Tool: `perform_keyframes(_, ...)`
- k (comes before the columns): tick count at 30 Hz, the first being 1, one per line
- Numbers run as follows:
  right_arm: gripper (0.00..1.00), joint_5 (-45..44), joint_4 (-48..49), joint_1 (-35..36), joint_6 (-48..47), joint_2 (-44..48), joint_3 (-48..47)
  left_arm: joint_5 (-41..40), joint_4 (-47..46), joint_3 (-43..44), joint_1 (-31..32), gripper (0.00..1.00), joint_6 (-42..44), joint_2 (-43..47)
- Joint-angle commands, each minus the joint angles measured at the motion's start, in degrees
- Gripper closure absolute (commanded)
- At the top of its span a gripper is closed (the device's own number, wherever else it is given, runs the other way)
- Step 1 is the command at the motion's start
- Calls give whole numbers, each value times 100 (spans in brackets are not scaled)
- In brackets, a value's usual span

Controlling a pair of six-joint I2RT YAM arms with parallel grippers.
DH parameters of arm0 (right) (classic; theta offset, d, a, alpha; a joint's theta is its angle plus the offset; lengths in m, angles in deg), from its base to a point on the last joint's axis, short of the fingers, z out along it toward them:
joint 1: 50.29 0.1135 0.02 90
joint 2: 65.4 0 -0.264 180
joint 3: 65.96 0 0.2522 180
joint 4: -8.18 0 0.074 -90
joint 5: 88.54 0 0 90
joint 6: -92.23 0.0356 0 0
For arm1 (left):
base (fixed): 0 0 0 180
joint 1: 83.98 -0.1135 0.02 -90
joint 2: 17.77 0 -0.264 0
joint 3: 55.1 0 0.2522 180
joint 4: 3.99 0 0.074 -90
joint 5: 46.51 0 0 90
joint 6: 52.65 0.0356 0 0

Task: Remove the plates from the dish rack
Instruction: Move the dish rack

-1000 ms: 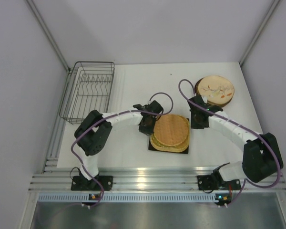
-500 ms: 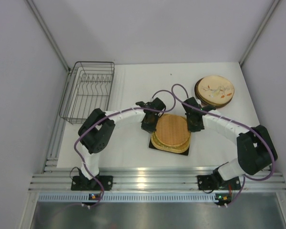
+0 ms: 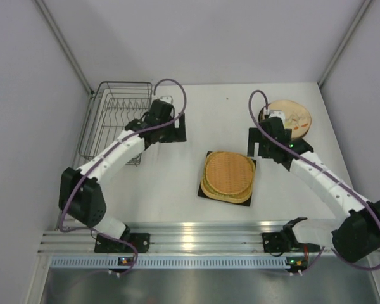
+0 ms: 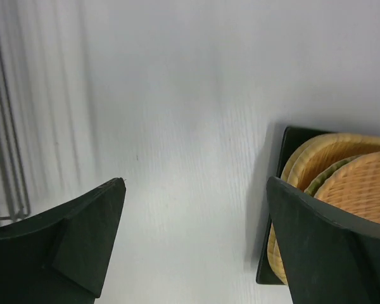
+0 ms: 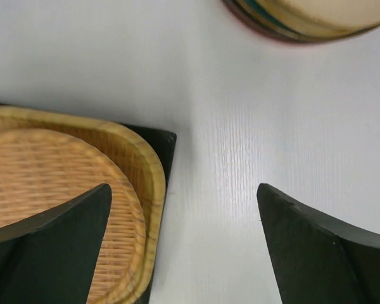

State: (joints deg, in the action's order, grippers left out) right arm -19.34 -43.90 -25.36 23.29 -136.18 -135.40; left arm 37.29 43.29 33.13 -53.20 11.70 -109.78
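- Unloading seems done: dish rack (image 3: 117,120) shows no plate.
- Woven stack (image 3: 228,176) lies between left gripper (image 4: 196,183) and right gripper (image 5: 183,187), round stack (image 3: 290,118) beside the right one.
- Both gape wide, empty.

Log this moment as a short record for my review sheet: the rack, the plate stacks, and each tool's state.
dish rack: back left of the table, no plate visible in it
woven stack: table centre, tan woven rounded-square, resting on a dark square plate
round stack: back right, cream patterned on top
left tool: open, empty, over bare table between rack and woven stack
right tool: open, empty, over bare table between the two stacks
task status: plates appear unloaded
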Motion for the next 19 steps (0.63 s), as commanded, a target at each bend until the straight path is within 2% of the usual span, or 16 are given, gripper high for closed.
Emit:
perform_keyframes(1, 0, -179, 352, -84, -348, 372, -522, -136, -478, 101, -169, 2, 288, 640)
perform_keyframes(7, 0, -206, 519, -155, -304, 679, -874, -531, -82, 813, -266, 2, 613, 771)
perform_keyframes(14, 0, 110, 862, -155, -427, 882, -1120, -699, -688, 858, -275, 1, 1149, 1571)
perform_keyframes(19, 0, 208, 871, -155, -418, 742, -1322, -409, -917, 955, -284, 1, 1404, 1976)
